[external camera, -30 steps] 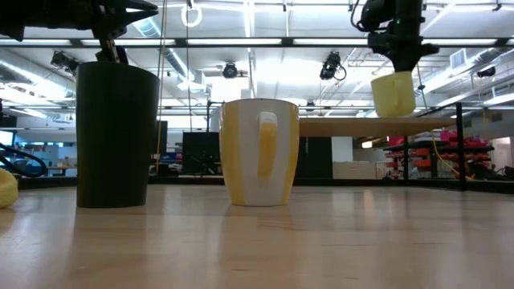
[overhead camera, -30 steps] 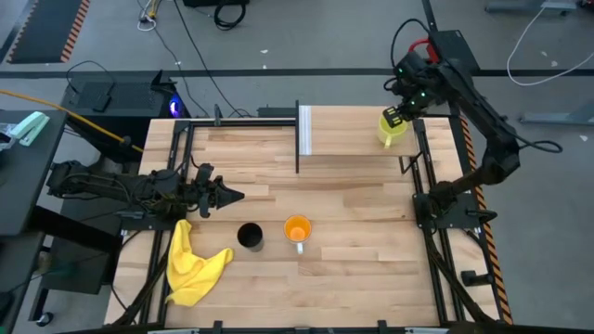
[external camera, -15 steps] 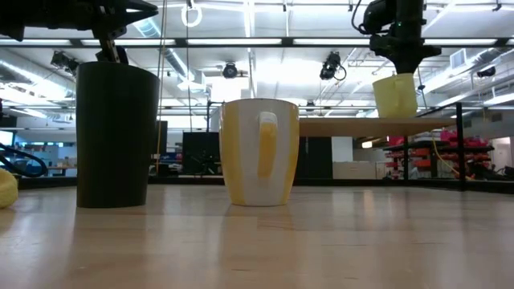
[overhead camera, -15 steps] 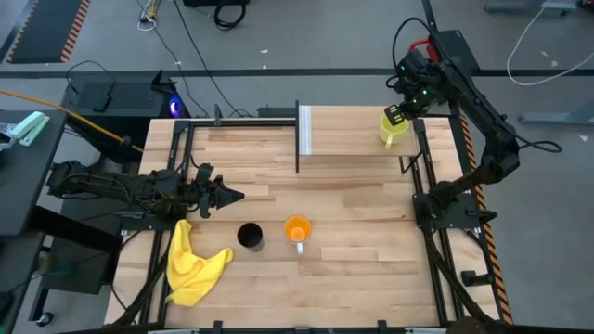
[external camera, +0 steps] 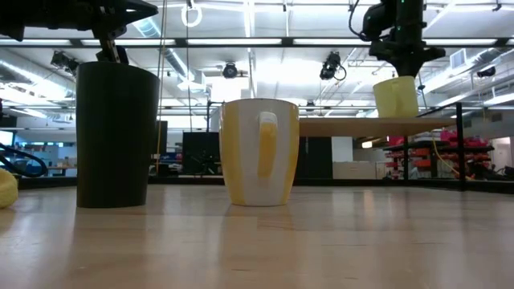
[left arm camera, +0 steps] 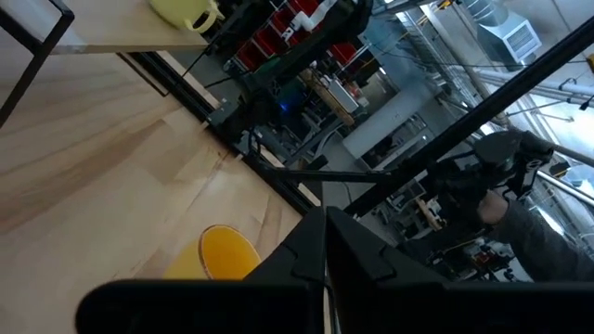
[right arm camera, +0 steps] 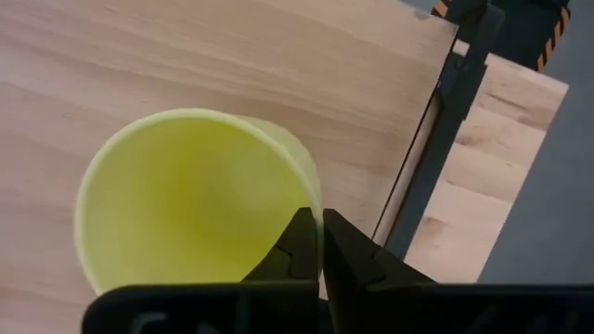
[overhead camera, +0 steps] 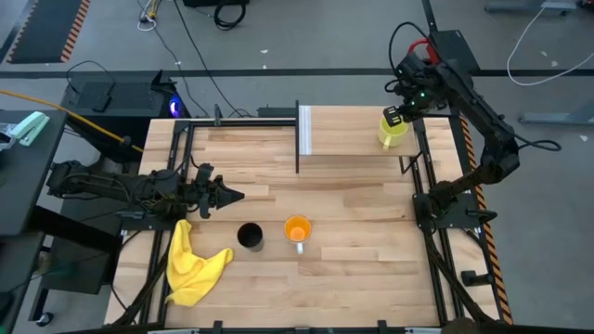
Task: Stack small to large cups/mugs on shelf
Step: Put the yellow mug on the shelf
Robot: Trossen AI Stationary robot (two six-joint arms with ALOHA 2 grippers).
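Yellow-green mug [overhead camera: 392, 129] on shelf [overhead camera: 353, 132]; right gripper [overhead camera: 405, 113] seemingly above.

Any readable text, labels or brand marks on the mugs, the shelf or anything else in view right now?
No readable text in any view.
Yellow-green mug: plain, no print visible.
Orange mug: plain.
Black cup: plain.
Shelf: bare wood, no label.
Room behind the table in the low view: any signs there are too small to read.

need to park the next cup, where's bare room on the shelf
The shelf is bare from its white end panel up to the yellow-green mug, which the right gripper is above. The black cup and orange mug crowd the tabletop's front.
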